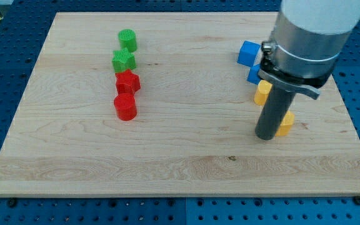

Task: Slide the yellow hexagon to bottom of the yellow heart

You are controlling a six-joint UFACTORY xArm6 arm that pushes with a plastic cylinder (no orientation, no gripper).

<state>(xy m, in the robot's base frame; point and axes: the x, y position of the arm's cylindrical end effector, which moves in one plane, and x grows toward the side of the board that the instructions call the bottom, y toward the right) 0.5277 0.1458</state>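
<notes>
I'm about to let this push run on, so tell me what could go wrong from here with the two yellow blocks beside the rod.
1. My tip sits right against the lower yellow block, whose shape the rod hides; an off-centre push could make it slip sideways.
2. The upper yellow block lies close to two blue blocks, so the rod might knock them.
3. The lower block is well in from the wooden board's right edge and unlikely to slide off.

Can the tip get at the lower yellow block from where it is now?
Probably yes. My tip sits right beside the lower yellow block, on the view's left of it, seemingly touching. Nothing lies between them. Its shape is partly hidden by the rod, so I cannot confirm it is the hexagon.
</notes>
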